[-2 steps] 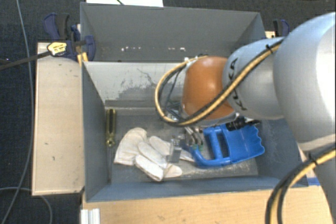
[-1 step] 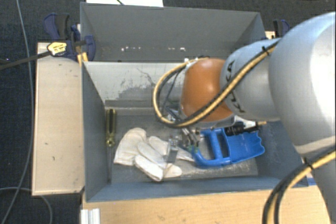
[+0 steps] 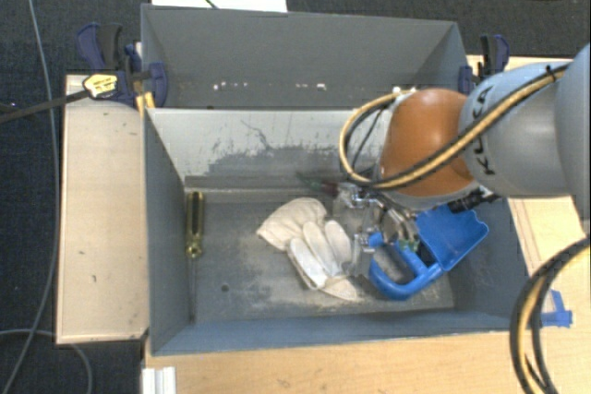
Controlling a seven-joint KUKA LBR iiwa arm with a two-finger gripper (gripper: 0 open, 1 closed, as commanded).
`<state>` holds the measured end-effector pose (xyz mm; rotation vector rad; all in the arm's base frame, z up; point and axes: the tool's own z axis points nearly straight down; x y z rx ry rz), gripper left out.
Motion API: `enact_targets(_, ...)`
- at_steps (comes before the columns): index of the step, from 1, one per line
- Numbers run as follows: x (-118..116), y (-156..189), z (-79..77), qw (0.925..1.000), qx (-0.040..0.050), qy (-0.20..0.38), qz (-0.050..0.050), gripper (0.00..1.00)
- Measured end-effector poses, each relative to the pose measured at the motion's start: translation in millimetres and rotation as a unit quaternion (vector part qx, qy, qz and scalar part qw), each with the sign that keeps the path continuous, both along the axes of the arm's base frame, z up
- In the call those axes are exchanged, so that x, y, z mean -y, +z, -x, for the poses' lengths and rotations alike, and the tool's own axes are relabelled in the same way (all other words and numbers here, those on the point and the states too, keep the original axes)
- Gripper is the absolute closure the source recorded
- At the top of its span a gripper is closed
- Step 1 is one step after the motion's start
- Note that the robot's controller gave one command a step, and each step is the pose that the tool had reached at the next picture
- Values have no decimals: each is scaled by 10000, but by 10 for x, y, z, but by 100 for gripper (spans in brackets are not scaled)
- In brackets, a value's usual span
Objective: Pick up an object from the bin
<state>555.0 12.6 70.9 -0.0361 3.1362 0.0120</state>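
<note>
I observed the claw (image 3: 363, 237) low in the right half of the bin (image 3: 231, 295), close above the floor. Its metal body stood just beside the right edge of a white glove (image 3: 309, 240) and at the left end of a blue plastic piece (image 3: 436, 246). I could not tell whether the claw was released or clenched, nor whether it had either item in its grasp, because the mechanism and the wrist above it covered that spot. The white glove lay crumpled near the middle of the floor, its finger sleeves spread toward the front wall. The blue plastic piece lay just to the right of the claw. It had a looped handle on its near-left side and a flat, broader part reaching toward the right wall. The handle touched, or nearly touched, the glove's edge. Above the claw I noted the orange cover (image 3: 420, 141) on the wrist, with cables (image 3: 355, 136) looped round its left side. The grey arm (image 3: 531, 138) entered from the right. Well apart from all this, a brass-coloured rod (image 3: 194, 223) lay against the left wall, running lengthwise from back to front.
</note>
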Motion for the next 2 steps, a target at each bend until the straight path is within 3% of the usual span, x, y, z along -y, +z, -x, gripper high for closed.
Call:
enact_targets(1,51,1,213,9983,41,-588,-12,0)
enact_targets(2,489,7,-70,9998,16,-216,-18,100)
